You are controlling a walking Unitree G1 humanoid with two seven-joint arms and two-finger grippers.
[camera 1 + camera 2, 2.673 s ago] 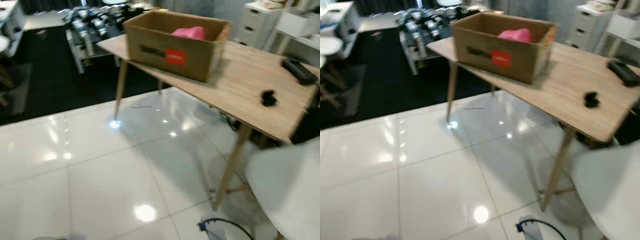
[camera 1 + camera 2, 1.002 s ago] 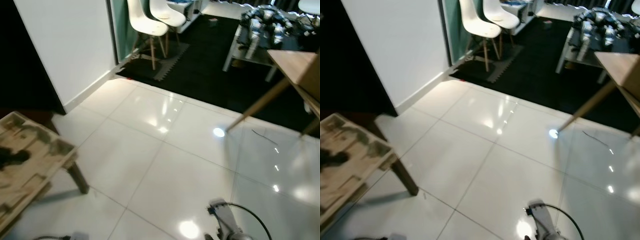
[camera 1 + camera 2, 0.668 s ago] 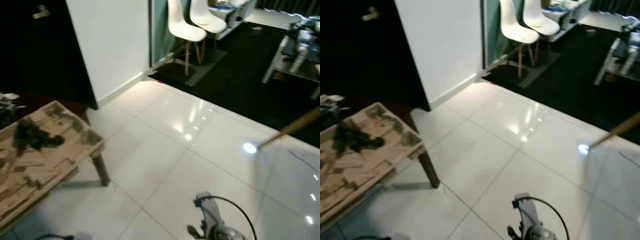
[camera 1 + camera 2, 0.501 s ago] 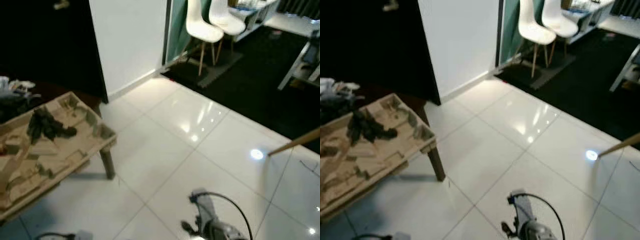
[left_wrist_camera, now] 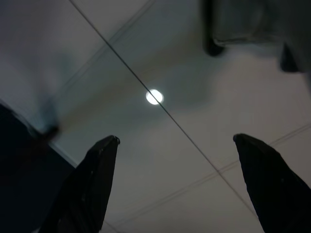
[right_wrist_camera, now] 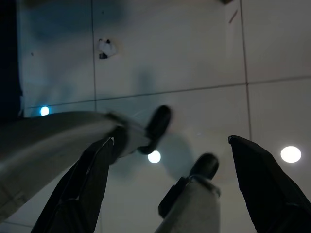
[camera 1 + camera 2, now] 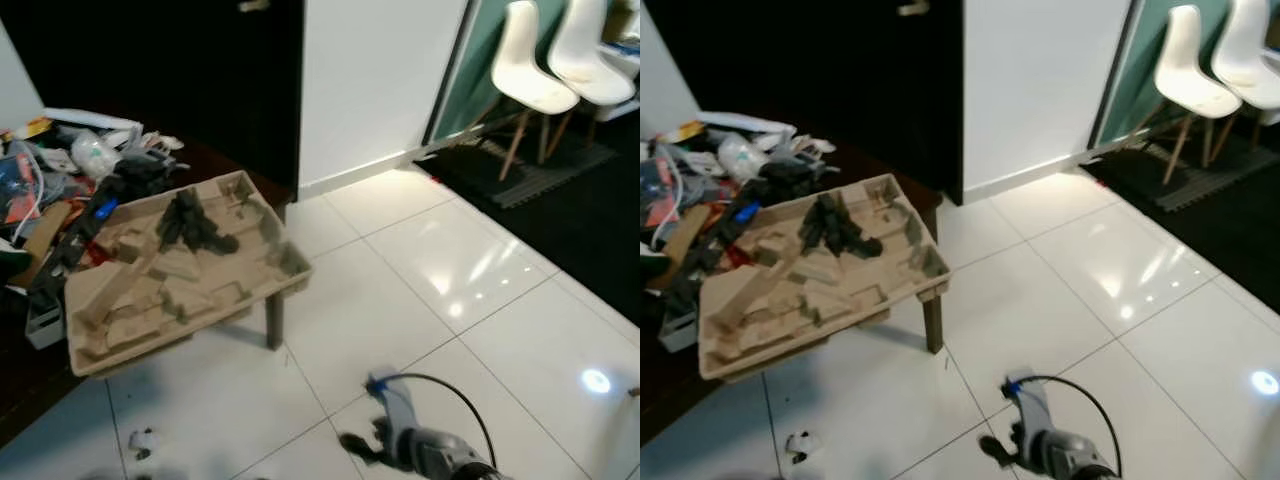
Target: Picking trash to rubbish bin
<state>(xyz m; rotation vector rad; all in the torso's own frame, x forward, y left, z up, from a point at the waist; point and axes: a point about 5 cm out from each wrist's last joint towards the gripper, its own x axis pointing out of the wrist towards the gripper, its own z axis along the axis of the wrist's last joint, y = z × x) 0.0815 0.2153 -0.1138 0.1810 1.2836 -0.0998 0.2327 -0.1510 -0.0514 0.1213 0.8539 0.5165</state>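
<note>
Small scrap of trash [image 7: 798, 441] on white tiled floor [image 7: 1060, 290] at 7 o'clock, just below moulded cardboard tray [image 7: 810, 290] atop low counter [image 7: 932, 322]. Left gripper [image 5: 177, 187] fingers apart above tiles. Right gripper [image 6: 182, 187] fingers apart, empty. White chairs [image 7: 1195, 80] at 1 o'clock.

My head cameras look forward and steeply down over the white tiled floor [image 7: 400, 300], with the low table [image 7: 820, 290] at ten o'clock and white chairs [image 7: 540, 80] at two o'clock. Both wrist cameras face straight down along my spread fingers, fairly near those same tiles. My right wrist camera shares the small scrap [image 6: 104, 47] on the floor with my head views.
</note>
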